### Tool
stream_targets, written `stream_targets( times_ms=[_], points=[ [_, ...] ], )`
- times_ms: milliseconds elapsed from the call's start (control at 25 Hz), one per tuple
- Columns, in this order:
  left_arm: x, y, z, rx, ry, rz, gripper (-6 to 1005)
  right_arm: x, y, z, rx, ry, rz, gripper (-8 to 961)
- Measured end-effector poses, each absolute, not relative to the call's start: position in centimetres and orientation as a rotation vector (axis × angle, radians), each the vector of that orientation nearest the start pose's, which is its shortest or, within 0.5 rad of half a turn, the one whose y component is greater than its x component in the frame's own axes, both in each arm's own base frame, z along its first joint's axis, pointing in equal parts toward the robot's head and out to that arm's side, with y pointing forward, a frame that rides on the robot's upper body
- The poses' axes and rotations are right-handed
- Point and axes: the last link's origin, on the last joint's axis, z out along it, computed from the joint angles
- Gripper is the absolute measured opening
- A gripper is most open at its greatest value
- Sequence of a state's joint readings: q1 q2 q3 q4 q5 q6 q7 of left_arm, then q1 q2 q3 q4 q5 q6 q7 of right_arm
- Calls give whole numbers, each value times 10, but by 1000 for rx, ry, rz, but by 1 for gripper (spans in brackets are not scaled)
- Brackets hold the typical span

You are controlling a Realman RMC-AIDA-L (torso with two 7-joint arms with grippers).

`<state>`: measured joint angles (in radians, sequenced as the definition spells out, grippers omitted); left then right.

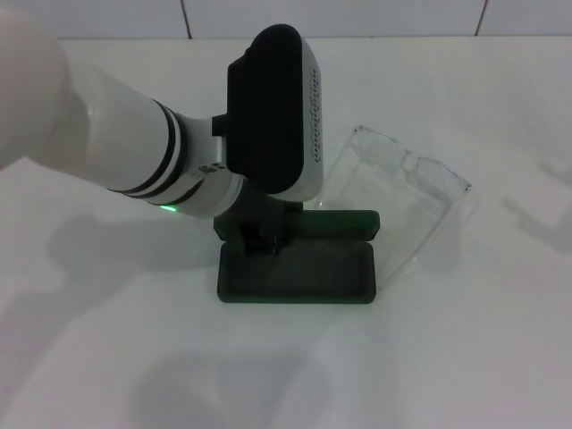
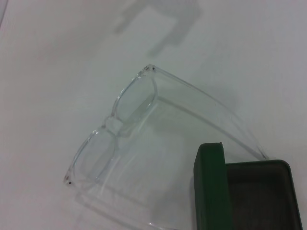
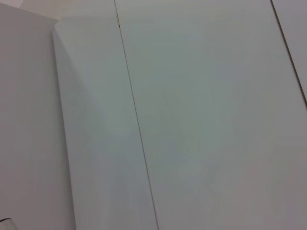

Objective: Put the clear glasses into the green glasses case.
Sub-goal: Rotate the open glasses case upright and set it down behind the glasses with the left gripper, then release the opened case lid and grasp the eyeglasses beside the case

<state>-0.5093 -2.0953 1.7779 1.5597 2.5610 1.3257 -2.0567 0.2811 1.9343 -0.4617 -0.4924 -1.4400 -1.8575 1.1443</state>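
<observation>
The green glasses case [image 1: 299, 273] lies open in the middle of the white table, its dark lining facing up and its lid [image 1: 344, 222] along the far side. The clear glasses [image 1: 407, 183] rest on the table just right of and behind the case, arms unfolded. My left gripper [image 1: 259, 231] reaches in from the left and sits low over the case's back left corner, at the lid; whether it holds the lid is hidden by the wrist. The left wrist view looks down on the glasses [image 2: 120, 134] and one end of the case [image 2: 211, 187]. My right gripper is out of view.
A tiled white wall [image 1: 357, 16] runs behind the white table [image 1: 465, 357]. The right wrist view holds only pale flat panels [image 3: 192, 120] with thin seams.
</observation>
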Motion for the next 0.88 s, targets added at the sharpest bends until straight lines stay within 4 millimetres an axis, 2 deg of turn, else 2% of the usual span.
stream_targets(
  times_ms=[80, 440, 640, 880],
  points=[
    [-121, 322, -56, -2800, 298, 506, 202, 319, 265, 123, -2069, 397, 1256, 840],
    [-121, 321, -57, -2815, 256, 495, 374, 318, 265, 122, -2073, 395, 1258, 835],
    [-119, 320, -56, -2813, 250, 488, 555, 318, 264, 121, -2080, 398, 1257, 832],
    [-97, 317, -43, -2797, 260, 349, 553, 313, 272, 117, -2181, 420, 1209, 828]
  ],
)
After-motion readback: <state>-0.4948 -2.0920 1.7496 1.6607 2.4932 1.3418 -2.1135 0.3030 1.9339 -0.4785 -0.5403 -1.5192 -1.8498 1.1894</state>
